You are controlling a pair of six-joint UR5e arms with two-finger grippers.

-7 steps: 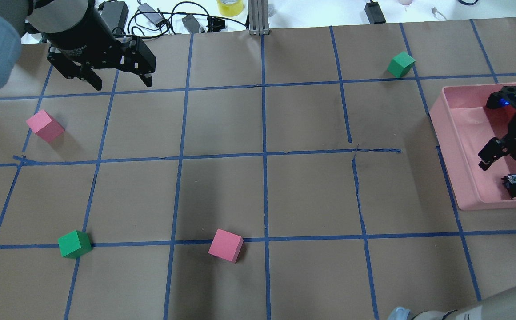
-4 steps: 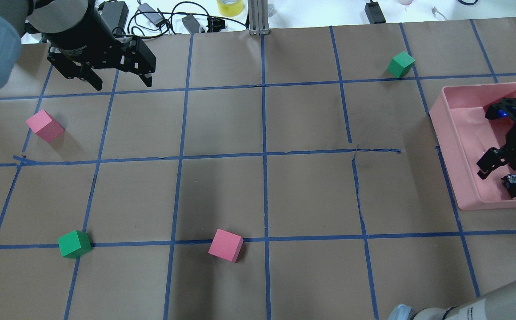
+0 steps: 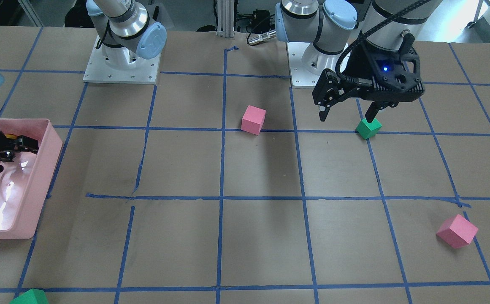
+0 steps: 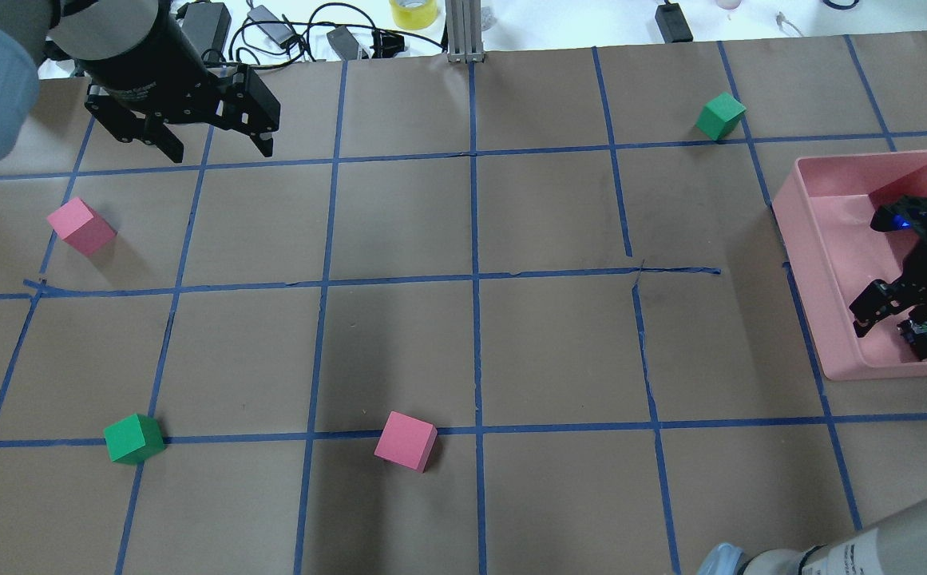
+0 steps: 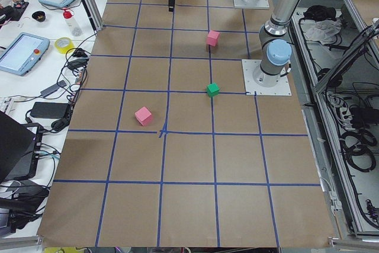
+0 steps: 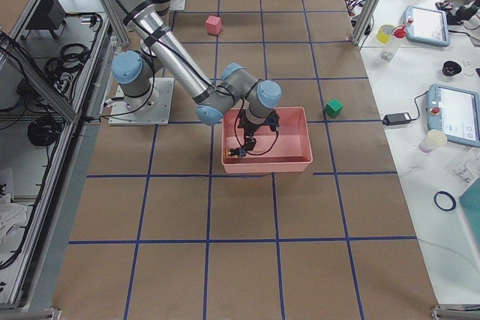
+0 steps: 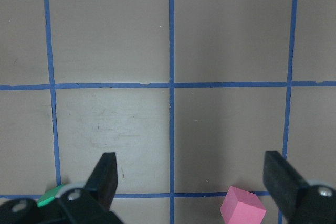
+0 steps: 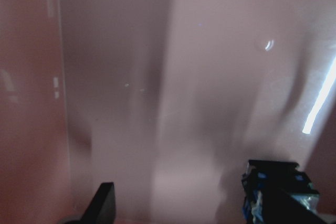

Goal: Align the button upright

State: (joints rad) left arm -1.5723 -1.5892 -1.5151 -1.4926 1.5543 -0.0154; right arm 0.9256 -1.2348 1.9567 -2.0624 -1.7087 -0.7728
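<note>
The button (image 4: 926,343) lies on its side near the front wall of the pink bin (image 4: 814,239), its yellow cap (image 3: 12,136) showing in the front-facing view. My right gripper (image 4: 902,318) is down in the bin and open, one finger (image 4: 862,307) left of the button. In the right wrist view the button (image 8: 281,190) sits at the right finger, not centred between the two. My left gripper (image 4: 219,148) hangs open and empty high over the table's left side, also seen on the right of the front-facing view.
Loose on the paper are two pink cubes (image 4: 406,441) (image 4: 80,226) and two green cubes (image 4: 134,438) (image 4: 720,116). Cables and a yellow tape roll (image 4: 413,12) lie beyond the far edge. The bin's walls close in around my right gripper.
My right gripper has moved toward the near end of the bin, coming down toward the button. The left arm and the cubes have not moved.
</note>
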